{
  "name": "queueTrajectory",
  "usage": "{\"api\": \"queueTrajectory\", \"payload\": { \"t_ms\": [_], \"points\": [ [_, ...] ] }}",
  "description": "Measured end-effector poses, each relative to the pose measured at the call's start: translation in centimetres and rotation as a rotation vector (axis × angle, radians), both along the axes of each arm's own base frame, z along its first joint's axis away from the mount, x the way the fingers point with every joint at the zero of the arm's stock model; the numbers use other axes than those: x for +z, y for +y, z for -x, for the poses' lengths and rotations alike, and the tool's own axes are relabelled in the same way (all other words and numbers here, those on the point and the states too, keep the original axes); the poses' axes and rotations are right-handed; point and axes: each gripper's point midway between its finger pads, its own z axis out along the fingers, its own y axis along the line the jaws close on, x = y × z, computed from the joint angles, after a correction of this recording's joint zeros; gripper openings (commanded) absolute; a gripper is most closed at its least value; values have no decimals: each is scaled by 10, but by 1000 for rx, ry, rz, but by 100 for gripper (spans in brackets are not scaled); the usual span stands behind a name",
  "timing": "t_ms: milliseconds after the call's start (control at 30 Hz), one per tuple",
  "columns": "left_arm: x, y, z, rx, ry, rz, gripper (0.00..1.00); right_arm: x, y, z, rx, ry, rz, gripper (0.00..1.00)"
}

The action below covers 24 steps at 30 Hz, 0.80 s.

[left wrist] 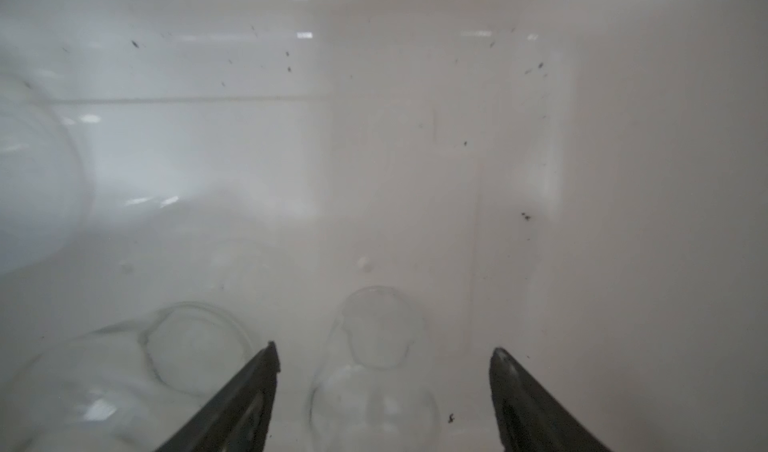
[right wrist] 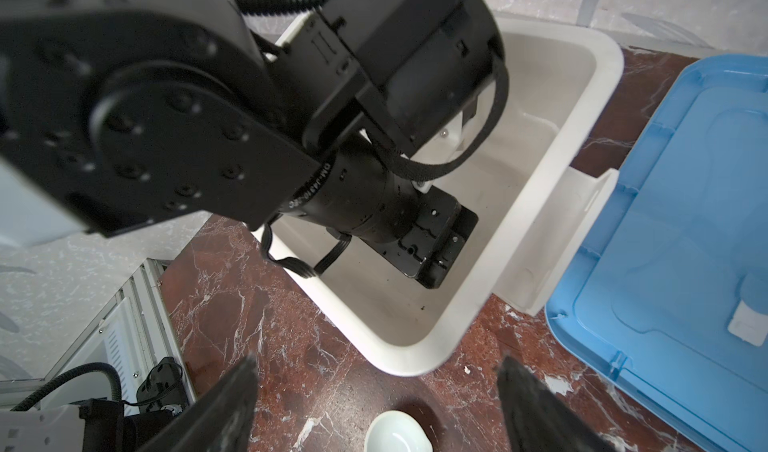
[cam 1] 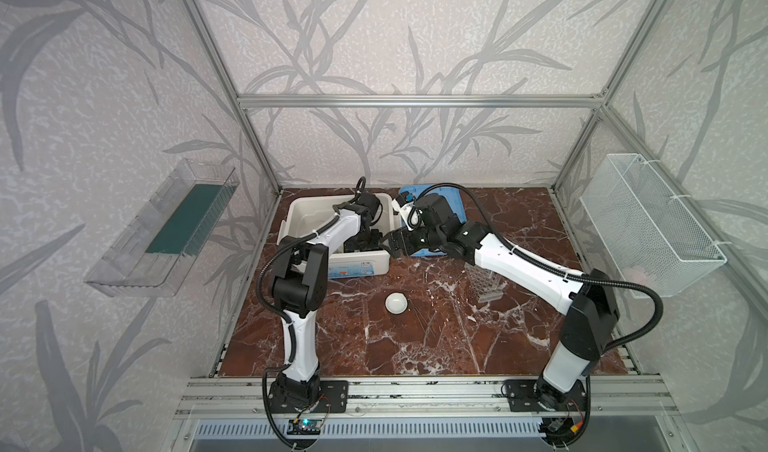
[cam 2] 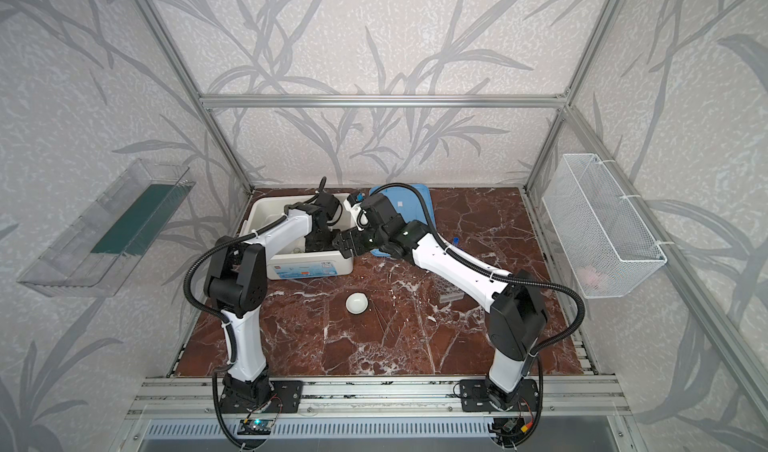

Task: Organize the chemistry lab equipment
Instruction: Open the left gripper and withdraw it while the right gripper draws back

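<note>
Clear flask [left wrist: 374, 387] down on the floor of the white box [cam 1: 361, 265], between the widely spread fingers [left wrist: 249, 387] of the left tool [left wrist: 384, 349], touching neither as far as the blur allows. Clear beaker [left wrist: 195, 346] just beside it, further glassware [left wrist: 37, 171] near the wall, too blurred to name. Right tool [right wrist: 377, 360] hovering over the tabletop [cam 1: 374, 346] just outside a corner of the box, fingers spread, gripping nothing. Little white dish [cam 1: 396, 303] with thin tweezers or rods beside it on the tabletop in both top views, in front of the box. Clear holed tube rack [cam 1: 488, 287] partly under the right arm. Blue lid [right wrist: 685, 221] flat beside the box
</note>
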Motion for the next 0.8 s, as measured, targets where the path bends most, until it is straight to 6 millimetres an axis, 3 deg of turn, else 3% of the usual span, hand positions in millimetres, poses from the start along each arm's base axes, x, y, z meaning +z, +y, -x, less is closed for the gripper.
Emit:
{"api": "queueTrajectory", "payload": {
  "t_ms": [200, 433, 567, 700, 800],
  "points": [
    [49, -1, -4, 0, -98, 27, 88, 4, -6, 2, -13, -10, 10, 98],
    [120, -7, 5, -18, -239, 120, 88, 40, -35, 18, -55, -78, -21, 99],
    [169, -11, 20, -42, -339, 194, 83, 55, -57, 33, -76, -112, -32, 99],
    [215, -13, 44, -80, -436, 253, 78, 52, -80, 48, -101, -126, -18, 99],
    [233, -18, 67, -122, -455, 265, 74, 44, -95, 57, -117, -125, -2, 99]
  ]
}}
